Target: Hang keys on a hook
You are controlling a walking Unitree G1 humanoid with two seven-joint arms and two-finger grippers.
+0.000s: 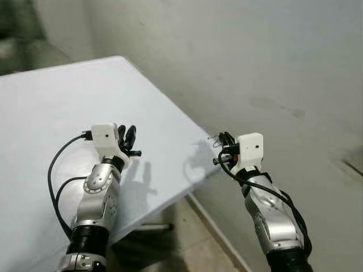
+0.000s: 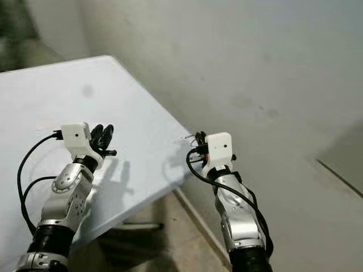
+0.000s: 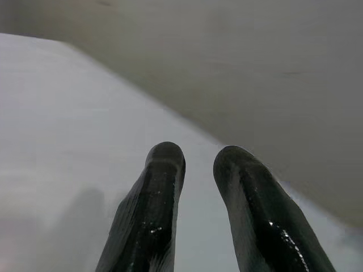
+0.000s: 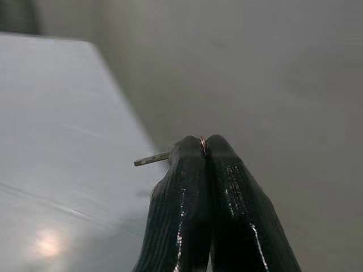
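Keys pinched in right claw, held in the air off the corner of the white surface.

Keys [image 4: 153, 159]: a small ring and a thin metal blade stick out at the tips of the right claw [image 4: 202, 148], whose fingers are pressed together on them. Right claw [image 1: 226, 148] sits just beyond the corner of the white surface [image 1: 51, 107], in front of the grey wall [image 1: 255, 56]. Left claw [image 1: 127, 139] hovers over the surface near its edge, fingers [image 3: 161, 187] slightly apart, gripping nothing. Tiled floor [image 1: 198, 249] shows below the surface edge.
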